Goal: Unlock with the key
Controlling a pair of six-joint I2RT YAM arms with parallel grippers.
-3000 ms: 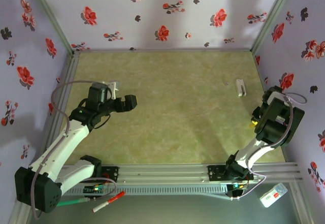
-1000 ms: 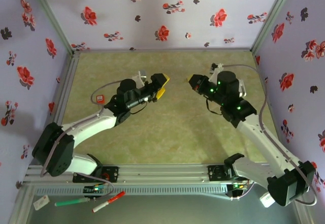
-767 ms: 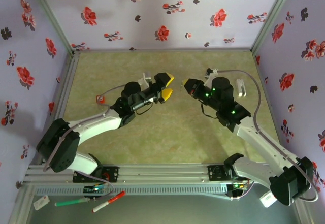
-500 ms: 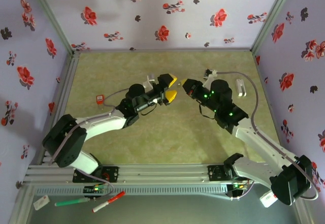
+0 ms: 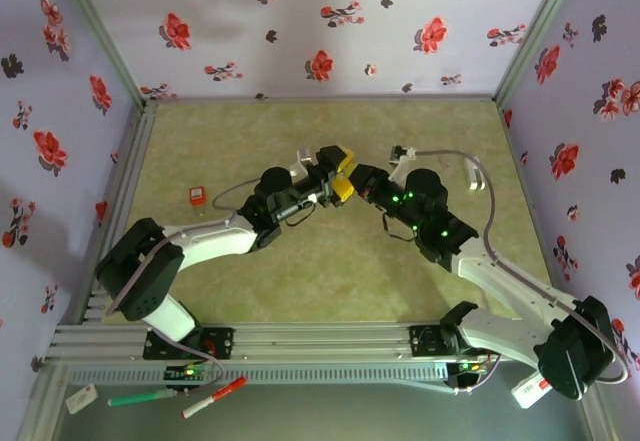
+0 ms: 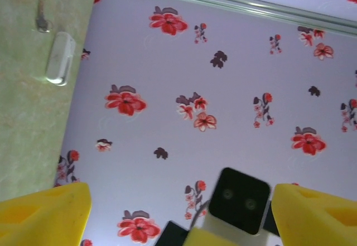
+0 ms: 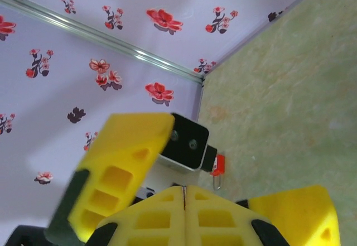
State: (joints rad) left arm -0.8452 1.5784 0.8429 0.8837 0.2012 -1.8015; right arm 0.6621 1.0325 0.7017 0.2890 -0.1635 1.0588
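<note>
Well out over the table, my two arms meet tip to tip, some way right of the lock. The left gripper is spread wide, its yellow fingers standing at either side of the left wrist view. The right gripper has its fingers pressed together along a single seam, with a thin dark edge of the key visible between them, and its tip sits inside the gap of the left one. The right gripper holds the key; neither gripper holds the lock.

A white block lies on the table farther right of the lock than the grippers are, close to the right wall. Just beside it is a small grey thing, too small for me to read its long axis with any confidence. The red lock rests on the table on the opposite side, well apart from the key, which is at my grippers.

As I judge it, the coming move turns on that split. The key is already in my right gripper, being passed to the left one, while the lock falls to the left arm.
</note>
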